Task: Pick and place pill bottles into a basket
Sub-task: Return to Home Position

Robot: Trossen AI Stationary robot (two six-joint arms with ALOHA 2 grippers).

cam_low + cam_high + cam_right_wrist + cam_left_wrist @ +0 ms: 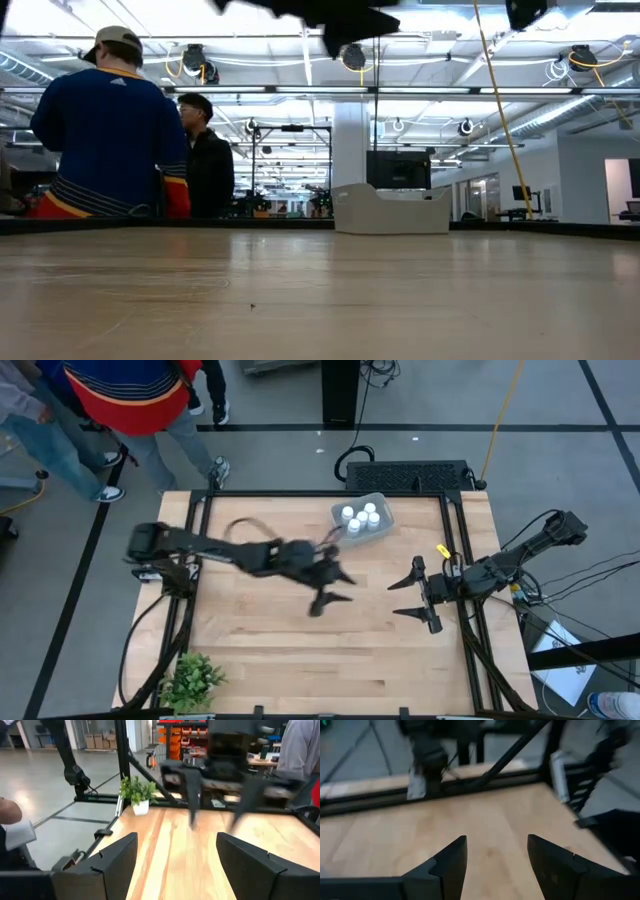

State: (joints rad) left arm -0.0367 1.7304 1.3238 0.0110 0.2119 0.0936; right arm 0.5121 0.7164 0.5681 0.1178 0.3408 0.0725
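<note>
The grey-blue basket stands at the table's far middle with several white pill bottles upright inside it; it also shows in the low view. My left gripper is open and empty above the table's middle, a little nearer than the basket. In its wrist view only bare wood lies between the fingers. My right gripper is open and empty at the table's right; its wrist view shows the same.
A small potted plant stands at the table's near left corner. A black box lies beyond the far edge. Three people stand beyond the far left corner. Bare wood lies between the two grippers.
</note>
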